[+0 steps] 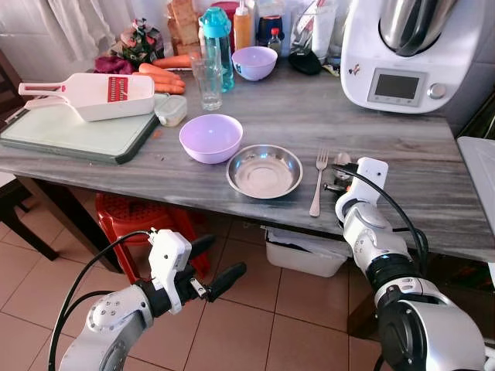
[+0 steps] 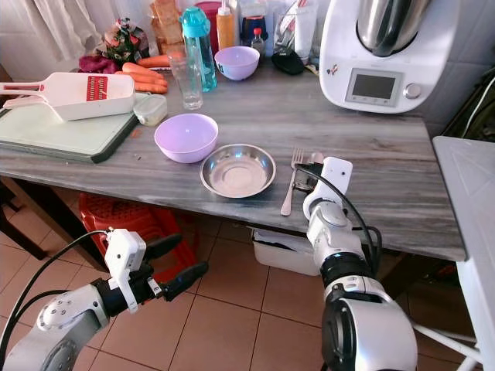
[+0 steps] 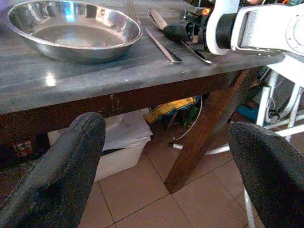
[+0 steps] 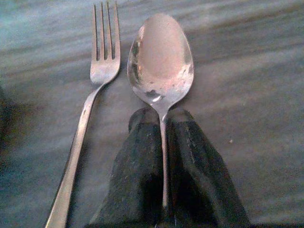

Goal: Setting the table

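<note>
Right pincer (image 4: 164, 142) sits low at the table's (image 1: 402, 162) near edge, fingers pressed together on the handle of a spoon (image 4: 161, 61); bowl of the spoon lies face up on the grey wood, pointing toward the far edge. Fork (image 1: 319, 182) lies just beside the spoon on its left, parallel, tines pointing the same way, not touching it. Steel plate (image 1: 264, 171) rests left of the fork, close to the near edge. Purple bowl (image 1: 210, 137) stands just beyond and left of the plate, nearly touching its rim. Glass (image 1: 207, 81) stands farther back, with a blue bottle (image 1: 217, 42) behind it and a second purple bowl (image 1: 254, 62) near the far edge. Cutting board (image 1: 77, 131) occupies the left end of the table, a white slicer (image 1: 97, 94) lying on it; carrots (image 1: 161, 77) lie behind the slicer. White kitchen machine (image 1: 406, 50) stands at the far right corner. Left pincer (image 1: 209, 267) hangs slightly above table level in front of the near edge, fingers spread, nothing between them, over the tiled floor (image 1: 232, 325). Red stool (image 1: 135, 216) stands under the table.
</note>
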